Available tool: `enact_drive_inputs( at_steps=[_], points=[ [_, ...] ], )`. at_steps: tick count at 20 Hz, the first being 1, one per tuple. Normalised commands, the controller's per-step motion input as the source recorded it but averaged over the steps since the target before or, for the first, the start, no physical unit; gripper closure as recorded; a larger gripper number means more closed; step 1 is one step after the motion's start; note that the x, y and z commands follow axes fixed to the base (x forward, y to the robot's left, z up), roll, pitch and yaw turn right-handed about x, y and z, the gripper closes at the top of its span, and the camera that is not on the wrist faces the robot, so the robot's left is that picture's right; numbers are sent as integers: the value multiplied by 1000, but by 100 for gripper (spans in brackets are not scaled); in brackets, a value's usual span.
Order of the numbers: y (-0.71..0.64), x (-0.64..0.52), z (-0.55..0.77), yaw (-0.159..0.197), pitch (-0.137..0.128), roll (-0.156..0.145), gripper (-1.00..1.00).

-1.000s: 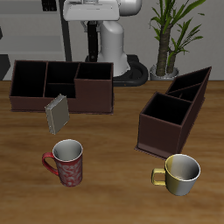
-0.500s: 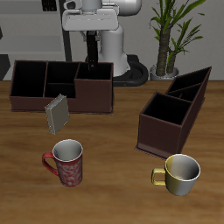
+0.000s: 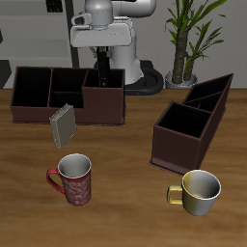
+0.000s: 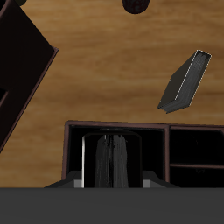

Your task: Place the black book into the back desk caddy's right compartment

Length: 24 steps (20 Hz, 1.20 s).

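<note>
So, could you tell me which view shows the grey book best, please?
The exterior view: the grey book stands whole and tilted before the long caddy, with the red mug nearer the front. The wrist view shows the book larger but foreshortened.

The black book (image 3: pixel 102 73) hangs at the mouth of the right compartment (image 3: pixel 103 104) of the back desk caddy (image 3: pixel 39 109), so most of the book is still in view. The gripper (image 3: pixel 102 60) holds the book's top, but its fingertips blur into the dark book. In the wrist view the angled caddy (image 4: pixel 22 66) is cut off by the picture's edge.
</note>
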Motion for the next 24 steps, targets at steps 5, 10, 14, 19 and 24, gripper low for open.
enact_drive_inputs(
  at_steps=[5, 10, 14, 19, 24],
  points=[
    [94, -31, -346, -10, 35, 39, 100],
    [23, -30, -286, -5, 27, 20, 100],
    [14, 14, -234, -7, 22, 23, 100],
    [-4, 38, -265, 0, 44, 17, 100],
    [-43, 77, -230, -17, 91, 16, 100]
  ],
)
